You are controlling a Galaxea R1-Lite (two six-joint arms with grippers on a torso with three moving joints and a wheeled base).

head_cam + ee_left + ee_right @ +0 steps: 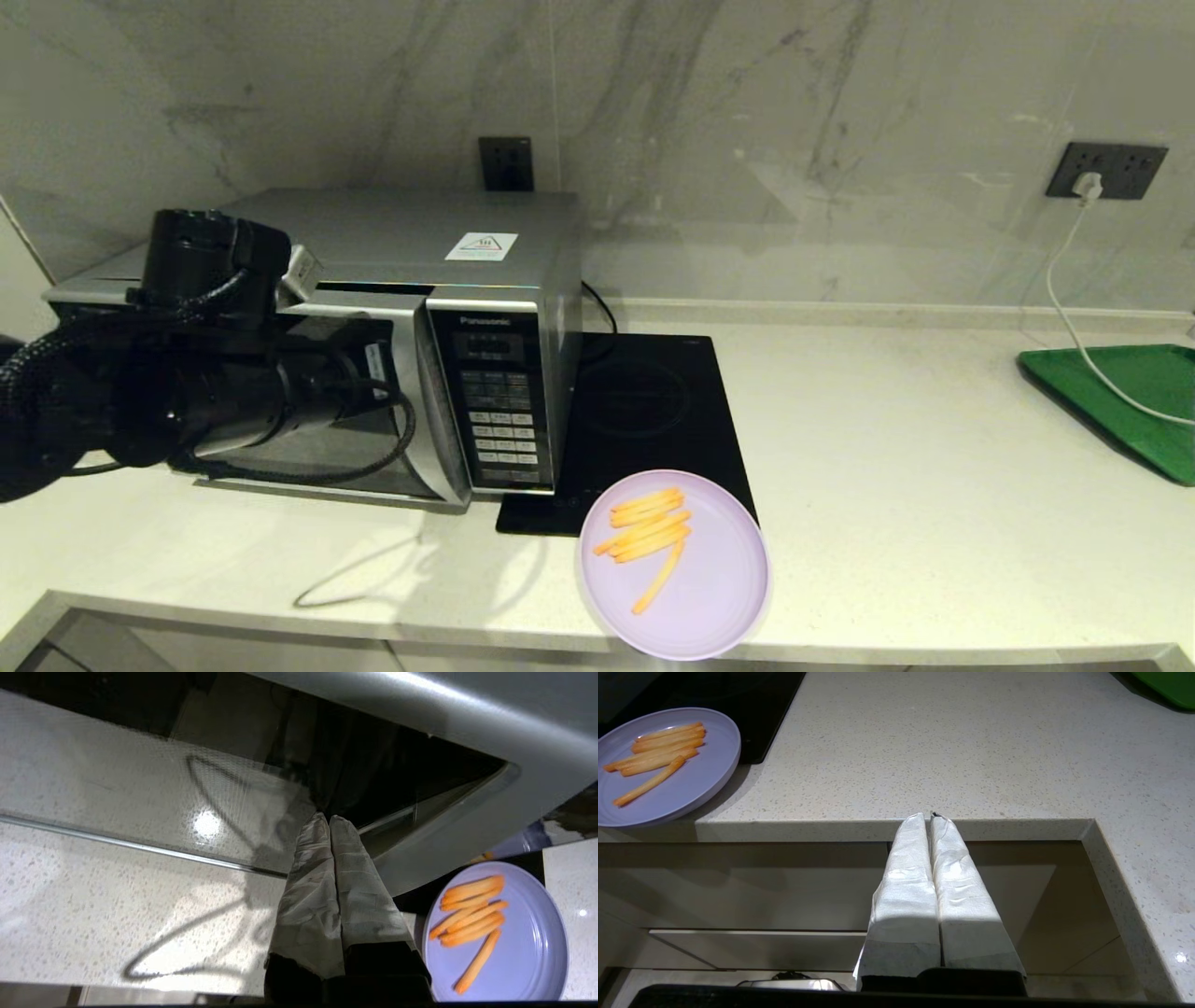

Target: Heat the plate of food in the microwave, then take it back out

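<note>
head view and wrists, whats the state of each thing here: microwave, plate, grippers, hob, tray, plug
microwave: door shut
plate of food: on the counter edge, fries on it, partly over the hob's corner
left gripper: shut, empty, by the microwave door
right gripper: shut, empty, below the counter edge
induction hob: bare except for the plate's rim
green tray: cable across it
white plug: in the wall socket

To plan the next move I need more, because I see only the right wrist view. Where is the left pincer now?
Observer: The left pincer is shut and points at the dark glass door of the microwave; whether it touches, I cannot tell.
Operator: Where does the microwave stand from the plate?
Observer: It stands further back and to the left of the plate of food, right beside the black hob.
</note>
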